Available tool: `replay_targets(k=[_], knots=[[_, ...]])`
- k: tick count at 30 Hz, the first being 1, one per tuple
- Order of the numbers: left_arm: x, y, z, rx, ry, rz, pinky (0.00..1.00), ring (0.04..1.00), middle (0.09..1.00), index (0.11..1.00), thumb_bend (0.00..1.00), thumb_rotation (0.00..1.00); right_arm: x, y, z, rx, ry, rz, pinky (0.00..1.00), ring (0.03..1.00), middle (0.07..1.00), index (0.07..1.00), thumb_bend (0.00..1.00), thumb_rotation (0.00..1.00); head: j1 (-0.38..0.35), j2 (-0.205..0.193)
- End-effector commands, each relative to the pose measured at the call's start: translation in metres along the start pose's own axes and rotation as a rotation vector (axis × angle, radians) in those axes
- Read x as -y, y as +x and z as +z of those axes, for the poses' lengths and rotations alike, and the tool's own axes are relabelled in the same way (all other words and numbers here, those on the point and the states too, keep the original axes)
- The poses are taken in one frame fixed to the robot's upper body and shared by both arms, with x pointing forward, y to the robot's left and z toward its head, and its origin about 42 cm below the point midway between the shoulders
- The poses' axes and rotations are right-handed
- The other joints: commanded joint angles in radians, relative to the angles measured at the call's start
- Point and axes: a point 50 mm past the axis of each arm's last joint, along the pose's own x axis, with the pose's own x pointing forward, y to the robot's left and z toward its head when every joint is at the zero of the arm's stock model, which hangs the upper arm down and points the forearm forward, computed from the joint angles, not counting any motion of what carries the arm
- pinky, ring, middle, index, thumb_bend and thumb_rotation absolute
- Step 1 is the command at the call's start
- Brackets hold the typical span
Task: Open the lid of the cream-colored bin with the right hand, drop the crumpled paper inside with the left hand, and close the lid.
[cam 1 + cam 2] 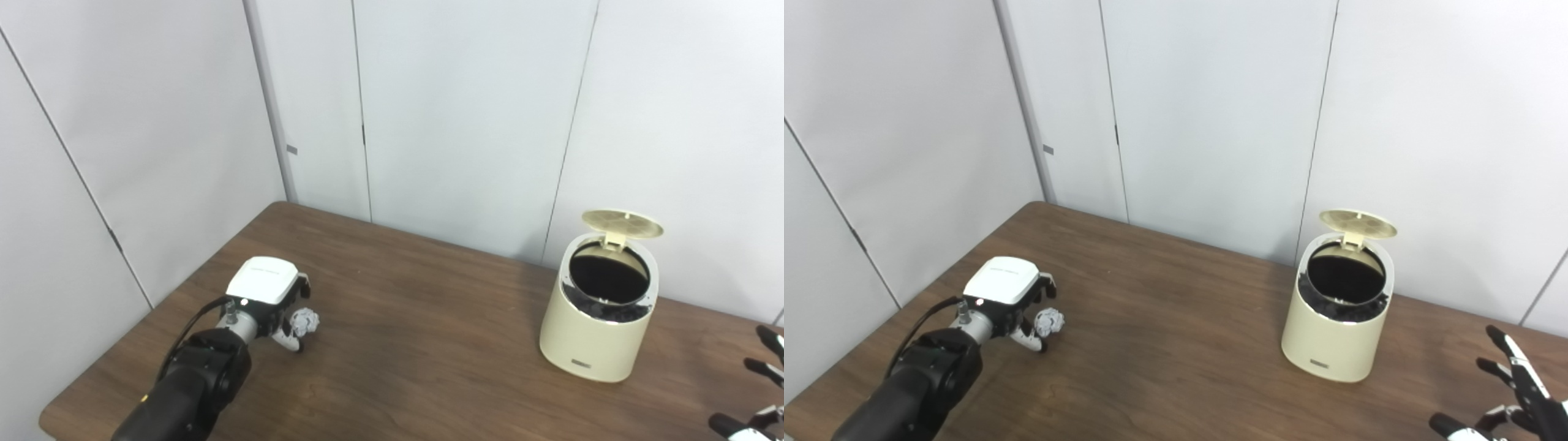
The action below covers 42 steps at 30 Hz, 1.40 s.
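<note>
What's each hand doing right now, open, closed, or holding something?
Left hand: at the crumpled paper on the table, fingers around it; grip cannot be told.
Right hand: open, fingers spread, holding nothing.

Bright, even overhead light, soft faint shadows, slightly soft focus, mild grain, no glare

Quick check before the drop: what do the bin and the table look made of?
Bin: probably plastic, smooth matte cream shell with rounded moulded edges; a dark liner shows inside. Table: wood or wood-look laminate, dark brown with visible grain and a slight sheen.
</note>
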Motion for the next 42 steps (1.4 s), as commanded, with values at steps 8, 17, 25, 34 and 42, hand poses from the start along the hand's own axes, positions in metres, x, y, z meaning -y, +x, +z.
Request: replay_targets(k=[8, 17, 25, 34, 42], knots=[[-0.002, 0.007, -0.003, -0.001, -0.037, 0.033, 0.43, 0.543, 0.563, 0.657, 0.82, 0.07, 0.010, 0.002, 0.018, 0.089, -0.021, -0.028, 0.40, 0.870, 0.981, 0.964, 0.92, 0.57, -0.007, 0.009], [0.019, 0.014, 0.000, 0.038, -0.054, -0.006, 0.26, 0.326, 0.471, 0.491, 0.53, 0.00, 0.013, -0.001, 0.017, 0.084, -0.027, -0.028, 0.43, 0.862, 0.976, 0.961, 0.91, 0.58, -0.010, 0.022], [0.030, 0.015, 0.006, 0.064, -0.042, -0.038, 0.23, 0.306, 0.473, 0.486, 0.53, 0.00, 0.015, -0.002, 0.018, 0.083, -0.032, -0.038, 0.45, 0.862, 0.971, 0.950, 0.90, 0.60, -0.011, 0.026], [0.037, 0.012, 0.010, 0.077, -0.038, -0.046, 0.29, 0.336, 0.473, 0.488, 0.53, 0.00, 0.017, -0.001, 0.019, 0.081, -0.028, -0.037, 0.45, 0.854, 0.967, 0.935, 0.90, 0.60, -0.014, 0.032], [0.021, 0.010, 0.011, 0.093, -0.013, 0.032, 0.27, 0.324, 0.472, 0.486, 0.53, 0.00, 0.015, -0.001, 0.018, 0.088, -0.040, -0.043, 0.49, 0.858, 0.972, 0.934, 0.87, 0.58, -0.024, 0.028]])
